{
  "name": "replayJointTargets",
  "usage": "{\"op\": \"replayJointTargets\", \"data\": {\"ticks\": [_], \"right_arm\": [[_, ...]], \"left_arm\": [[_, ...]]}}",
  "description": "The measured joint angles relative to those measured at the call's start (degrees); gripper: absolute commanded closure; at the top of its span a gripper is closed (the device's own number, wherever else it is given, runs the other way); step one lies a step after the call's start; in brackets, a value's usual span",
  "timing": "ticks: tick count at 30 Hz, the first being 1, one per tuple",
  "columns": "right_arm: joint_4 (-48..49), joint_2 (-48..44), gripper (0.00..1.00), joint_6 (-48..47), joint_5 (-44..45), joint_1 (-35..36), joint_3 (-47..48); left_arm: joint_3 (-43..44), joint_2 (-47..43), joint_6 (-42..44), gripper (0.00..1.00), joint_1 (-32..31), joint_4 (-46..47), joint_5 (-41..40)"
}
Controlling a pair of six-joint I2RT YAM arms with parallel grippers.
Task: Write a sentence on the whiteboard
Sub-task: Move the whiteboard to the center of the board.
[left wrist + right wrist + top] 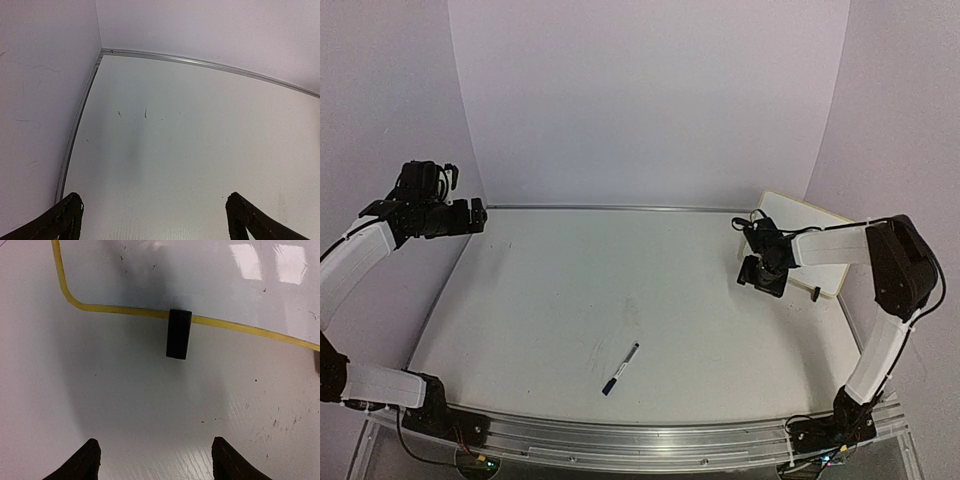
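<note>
Nearest, slim white marker pen with dark-blue cap [620,369] lies loose on white table [550,290]. Farther right, right gripper [761,275] spread, pinching nothing, over black clip foot [179,333] of small yellow-rimmed whiteboard [798,212]; we see no lettering. Far left, left gripper [478,215] spread, empty. We judge board-positioning step; next calls for grip on board edge.

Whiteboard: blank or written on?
Blank where visible: the whiteboard surface in the right wrist view shows only faint specks and glare, no lettering. Rest of the board: cannot tell.
</note>
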Motion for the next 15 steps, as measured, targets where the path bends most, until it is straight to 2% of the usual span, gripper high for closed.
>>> {"op": "replayJointTargets", "data": {"ticks": [13,15], "right_arm": [[0.8,9.2,0.51,0.5,3.8,-4.2,7.9],[0.8,9.7,0.58,0.2,4.0,-5.1,8.7]], "left_arm": [[0.0,0.2,-0.1,0.01,0.0,0.0,1.2],[0.0,0.5,-0.1,0.01,0.0,0.0,1.4]]}}
